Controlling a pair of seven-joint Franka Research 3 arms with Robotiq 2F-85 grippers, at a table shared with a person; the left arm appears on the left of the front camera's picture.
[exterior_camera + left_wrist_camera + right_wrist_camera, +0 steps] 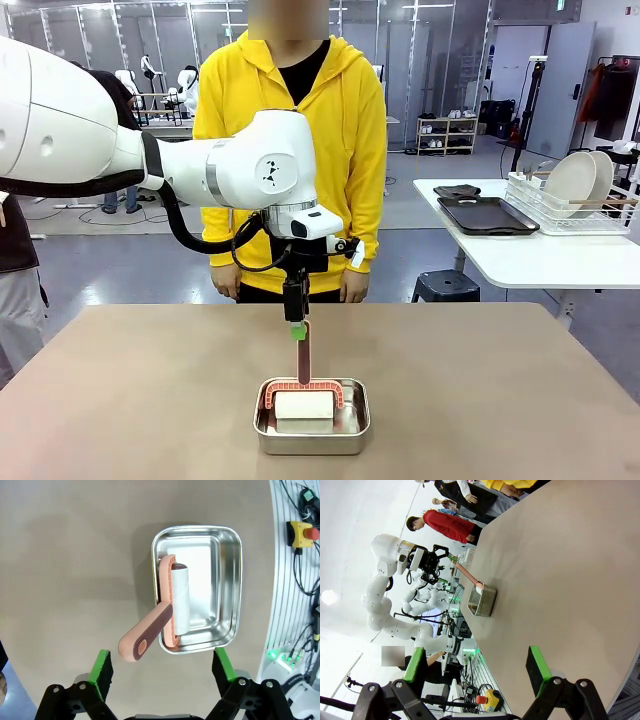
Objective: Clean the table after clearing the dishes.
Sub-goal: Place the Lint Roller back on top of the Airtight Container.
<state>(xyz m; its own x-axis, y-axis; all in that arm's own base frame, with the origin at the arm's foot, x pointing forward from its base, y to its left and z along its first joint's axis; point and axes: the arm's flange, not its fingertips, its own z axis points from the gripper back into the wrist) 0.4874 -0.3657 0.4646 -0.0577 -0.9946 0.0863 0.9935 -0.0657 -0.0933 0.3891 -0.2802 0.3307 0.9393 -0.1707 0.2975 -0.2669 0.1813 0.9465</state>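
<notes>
Steel pan [312,428] sits on the table [150,390] near the robot-side edge, about centre. Lint roller [170,600] lies in it: white roll w/ pink frame inside the pan, pink handle [145,639] sticking up & out over the rim. Person in yellow hoodie [290,110] stands at the far side, directly behind the pan. Side white table [540,250] at far right carries a dark tray [488,214] & a dish rack w/ plates [580,180]; no dishes on the main table.

Left gripper [295,322] hangs straight above the handle tip. In left wrist view its green pads [101,672] are spread wide, handle end lying between & below them, not pinched. Whether a pad brushes the handle: can't tell.

Right gripper [477,672] hovers well off to the side over bare table, fingers spread wide, holding nothing; pan & left arm [395,560] seen far off from it.
</notes>
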